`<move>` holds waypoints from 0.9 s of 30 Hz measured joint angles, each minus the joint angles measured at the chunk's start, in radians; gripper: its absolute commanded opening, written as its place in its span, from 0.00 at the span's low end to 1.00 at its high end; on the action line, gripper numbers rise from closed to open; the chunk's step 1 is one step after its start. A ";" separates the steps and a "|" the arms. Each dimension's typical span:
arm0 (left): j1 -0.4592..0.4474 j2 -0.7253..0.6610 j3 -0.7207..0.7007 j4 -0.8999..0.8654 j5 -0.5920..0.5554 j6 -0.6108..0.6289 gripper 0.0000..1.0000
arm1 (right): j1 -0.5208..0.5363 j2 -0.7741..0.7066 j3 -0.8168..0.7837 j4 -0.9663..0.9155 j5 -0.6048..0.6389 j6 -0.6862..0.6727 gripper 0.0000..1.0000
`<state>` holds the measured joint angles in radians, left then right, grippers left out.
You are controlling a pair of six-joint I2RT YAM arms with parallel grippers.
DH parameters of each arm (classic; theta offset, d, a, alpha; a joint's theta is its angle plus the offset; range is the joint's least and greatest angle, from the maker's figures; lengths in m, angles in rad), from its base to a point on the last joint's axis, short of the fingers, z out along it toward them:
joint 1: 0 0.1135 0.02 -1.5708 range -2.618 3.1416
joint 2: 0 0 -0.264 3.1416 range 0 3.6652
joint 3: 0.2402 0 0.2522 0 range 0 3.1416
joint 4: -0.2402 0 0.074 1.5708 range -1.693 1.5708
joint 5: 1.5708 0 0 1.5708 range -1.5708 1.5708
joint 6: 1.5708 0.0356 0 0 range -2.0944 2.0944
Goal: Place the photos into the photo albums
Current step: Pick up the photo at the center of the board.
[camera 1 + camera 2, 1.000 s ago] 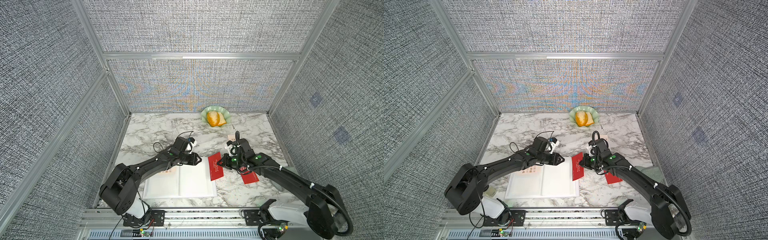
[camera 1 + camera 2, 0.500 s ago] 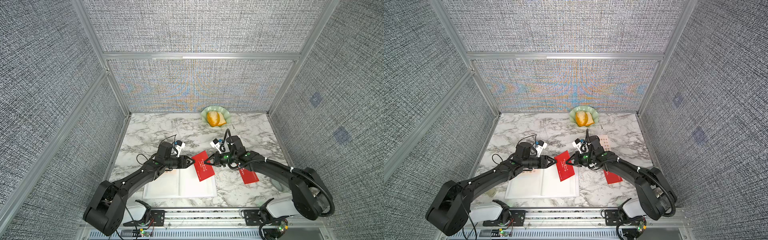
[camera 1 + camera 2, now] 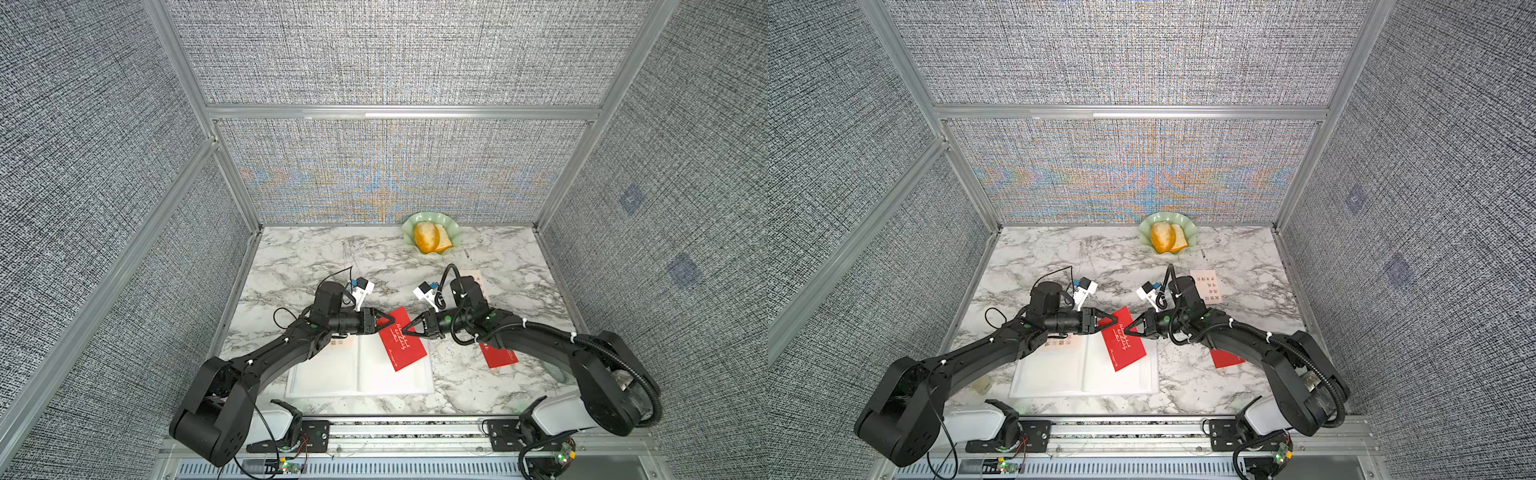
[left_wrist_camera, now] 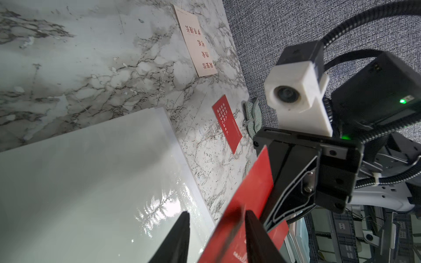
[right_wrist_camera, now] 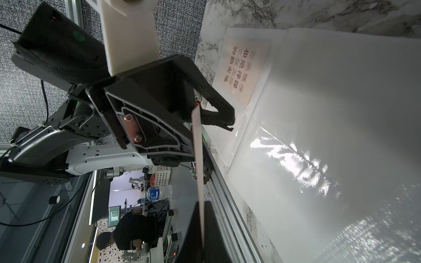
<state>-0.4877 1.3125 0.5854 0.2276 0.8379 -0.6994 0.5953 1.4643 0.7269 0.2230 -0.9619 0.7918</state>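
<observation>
Over the album (image 3: 328,374), frame's lower centre, the red photo (image 3: 404,348) has swung in from the right edge, clenched in the right tool (image 3: 404,331); the left tool (image 3: 391,326) straddles it, released: handover likely.

A robot lab: grey cloth walls (image 3: 395,50) on metal bars (image 3: 399,112) box the desk (image 3: 311,257); a person (image 5: 134,230) works by a screen (image 5: 114,213) outside.

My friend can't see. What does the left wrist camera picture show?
A red photo, pinched by the shut right gripper, hangs over the open white album, its edge inside the open left gripper. A cream photo and a second red photo lie on the marble table.
</observation>
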 measured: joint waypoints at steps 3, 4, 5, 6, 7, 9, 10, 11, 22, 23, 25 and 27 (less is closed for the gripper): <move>0.000 0.000 0.003 0.010 0.014 -0.005 0.28 | -0.001 0.008 -0.002 0.018 -0.012 0.007 0.00; 0.000 0.000 0.005 0.010 0.020 -0.008 0.26 | -0.001 0.012 -0.001 0.024 -0.015 0.007 0.00; 0.000 0.000 0.006 0.011 0.023 -0.008 0.24 | -0.002 0.014 -0.001 0.027 -0.018 0.007 0.00; 0.000 0.001 0.007 0.010 0.026 -0.008 0.22 | -0.005 0.018 -0.001 0.031 -0.021 0.007 0.00; 0.000 0.001 0.008 0.011 0.027 -0.008 0.21 | -0.006 0.021 -0.001 0.034 -0.026 0.007 0.00; 0.000 0.006 0.008 0.010 0.032 -0.008 0.18 | -0.008 0.024 0.000 0.035 -0.034 0.007 0.00; 0.000 0.008 0.009 0.010 0.033 -0.008 0.17 | -0.010 0.026 0.001 0.035 -0.036 0.007 0.00; 0.000 0.008 0.010 0.009 0.034 -0.008 0.15 | -0.013 0.028 0.003 0.035 -0.039 0.007 0.00; 0.017 0.008 0.013 0.039 0.043 -0.016 0.00 | -0.035 0.021 0.005 0.034 -0.042 0.007 0.30; 0.025 0.008 0.006 0.052 0.042 -0.025 0.00 | -0.039 0.017 0.005 0.034 -0.040 0.007 0.33; 0.044 0.008 -0.008 0.077 0.043 -0.053 0.00 | -0.046 0.006 0.001 0.035 -0.039 0.006 0.38; 0.067 0.007 -0.028 0.109 0.041 -0.080 0.00 | -0.054 -0.004 -0.001 0.026 -0.030 0.006 0.39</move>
<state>-0.4206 1.3197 0.5571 0.3370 0.8791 -0.7795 0.5411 1.4605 0.7258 0.2493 -0.9920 0.7982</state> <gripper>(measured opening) 0.049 0.375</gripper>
